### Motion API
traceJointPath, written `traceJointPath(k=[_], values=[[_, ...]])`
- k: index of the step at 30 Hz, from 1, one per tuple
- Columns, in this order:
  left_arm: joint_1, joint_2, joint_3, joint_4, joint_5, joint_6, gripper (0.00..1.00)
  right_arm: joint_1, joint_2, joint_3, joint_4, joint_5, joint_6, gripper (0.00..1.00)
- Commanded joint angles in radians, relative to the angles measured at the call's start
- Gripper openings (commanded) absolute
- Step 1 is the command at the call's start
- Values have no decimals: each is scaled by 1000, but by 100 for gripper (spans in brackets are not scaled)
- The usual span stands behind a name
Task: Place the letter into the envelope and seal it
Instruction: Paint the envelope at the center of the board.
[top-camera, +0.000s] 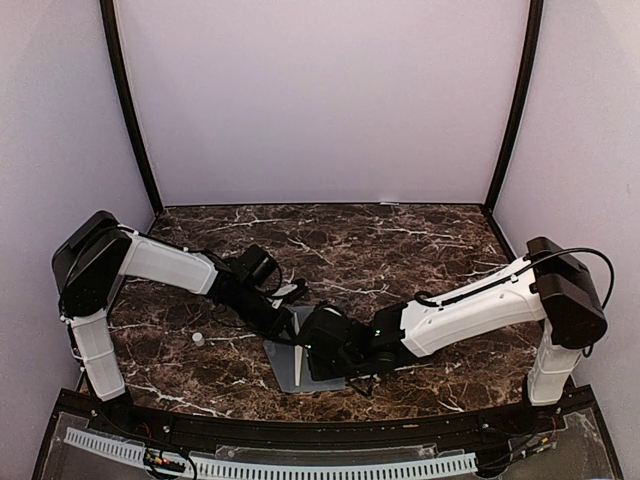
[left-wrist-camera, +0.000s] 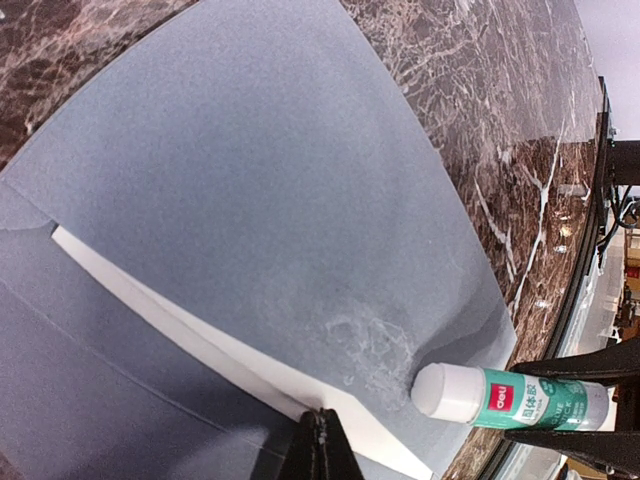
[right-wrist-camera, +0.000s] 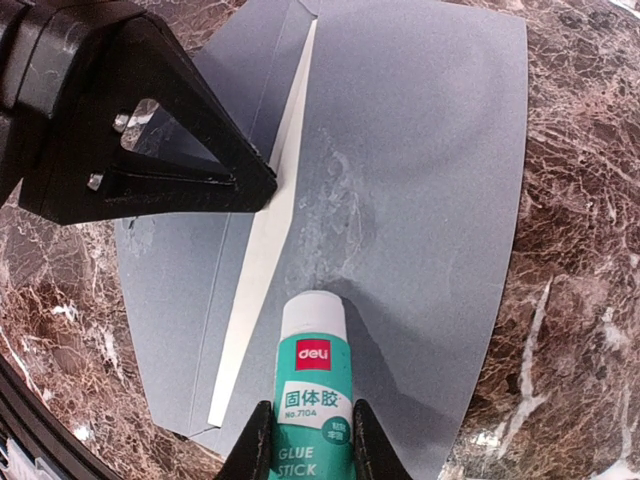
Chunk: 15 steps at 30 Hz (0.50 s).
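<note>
Green-and-white, one glue stick (right-wrist-camera: 315, 390) fills the foreground of the right wrist view, clamped by its body between the right fingers (right-wrist-camera: 256, 450), with its white tip down on the envelope (right-wrist-camera: 430, 150). One grey-blue envelope lies flat on the marble tabletop (top-camera: 400, 240). One letter (right-wrist-camera: 270, 215) sits inside it and shows only as a narrow cream strip along the envelope's opening. A patch of glossy glue smear (right-wrist-camera: 335, 195) marks the envelope just beyond the stick's tip, beside that strip. The left fingers (right-wrist-camera: 190, 188) are pressed together with nothing between them, their tip resting at the cream strip on the envelope's other side. Two arms meet over the envelope. One small white cap (top-camera: 198, 338) stands well apart to the envelope's left. The envelope's near edge lies close to the tabletop's front rim, and a wide stretch of marble runs behind the envelope to the back wall.
</note>
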Motion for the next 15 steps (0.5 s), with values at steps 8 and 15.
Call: traceJointPath(k=[8, 15], values=[[-11, 54, -17, -61, -66, 3, 0, -20, 54, 37, -43, -16, -19, 1], [-11, 56, -16, -63, -67, 3, 0, -39, 71, 52, -67, -3, -19, 1]])
